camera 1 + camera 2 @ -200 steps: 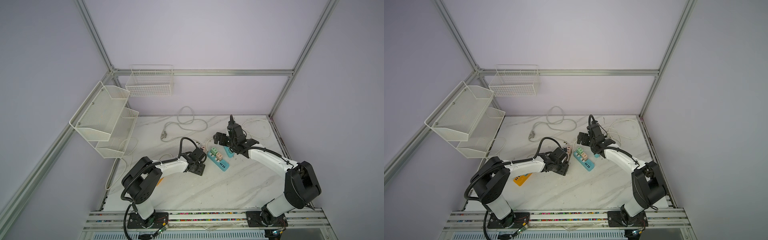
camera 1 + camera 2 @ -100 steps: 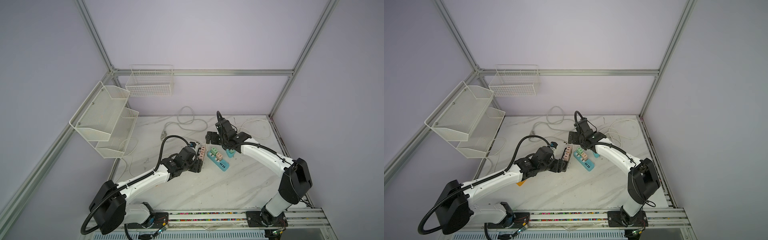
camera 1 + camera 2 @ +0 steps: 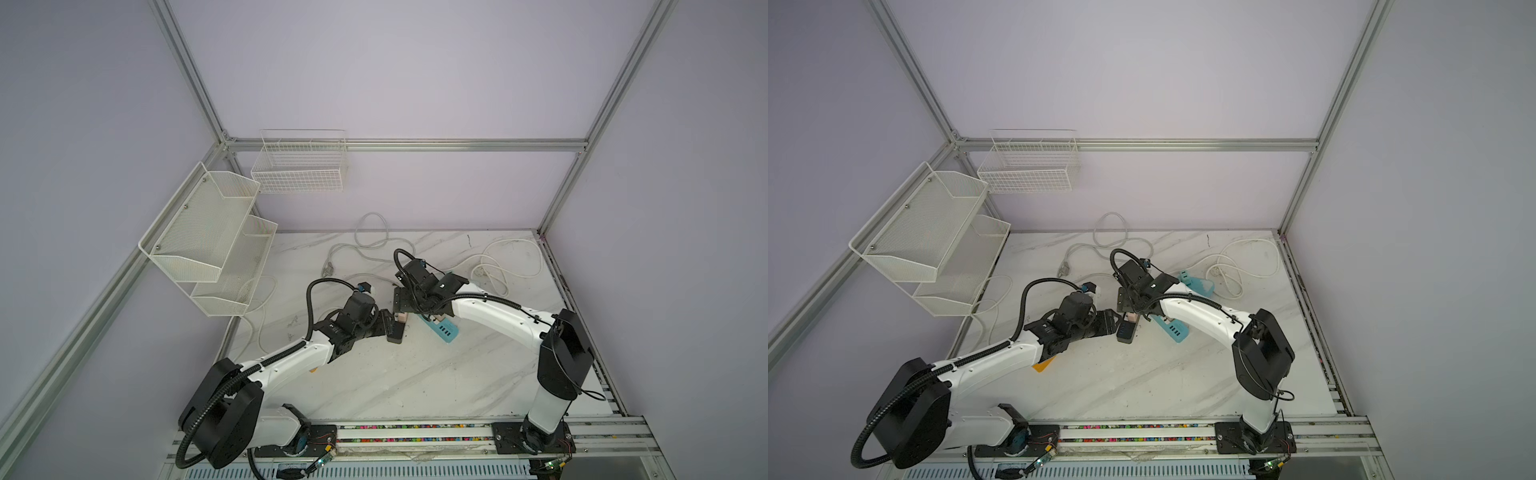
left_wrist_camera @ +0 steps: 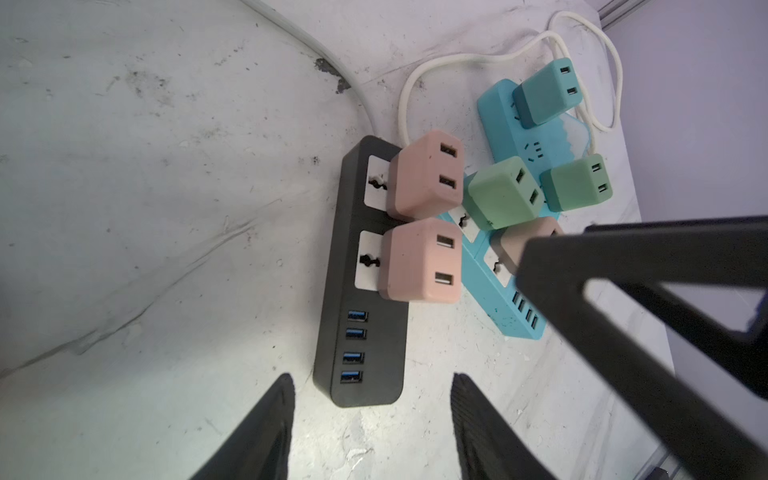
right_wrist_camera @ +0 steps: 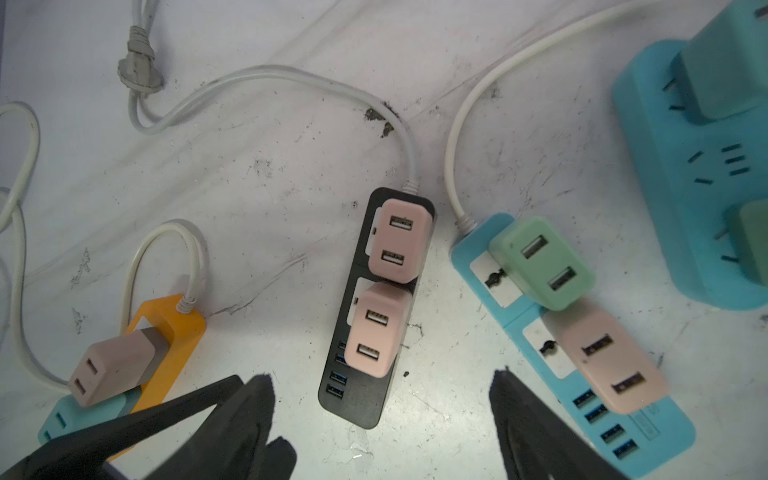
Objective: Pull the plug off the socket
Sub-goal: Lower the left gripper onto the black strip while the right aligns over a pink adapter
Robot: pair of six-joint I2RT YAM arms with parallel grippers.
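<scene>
Left gripper (image 4: pixel 370 376), ribbed fingers (image 4: pixel 266 424) apart, flanking boxy black power strip (image 4: pixel 378 332)

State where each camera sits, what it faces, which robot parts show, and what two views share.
Both top views: high at the front, looking down on the table; left arm and right arm whole.
Left wrist: on that arm, facing the black power strip past the open left gripper.
Right wrist: likewise, past the open right gripper.
Shared: the strip's two pink plugs.
</scene>
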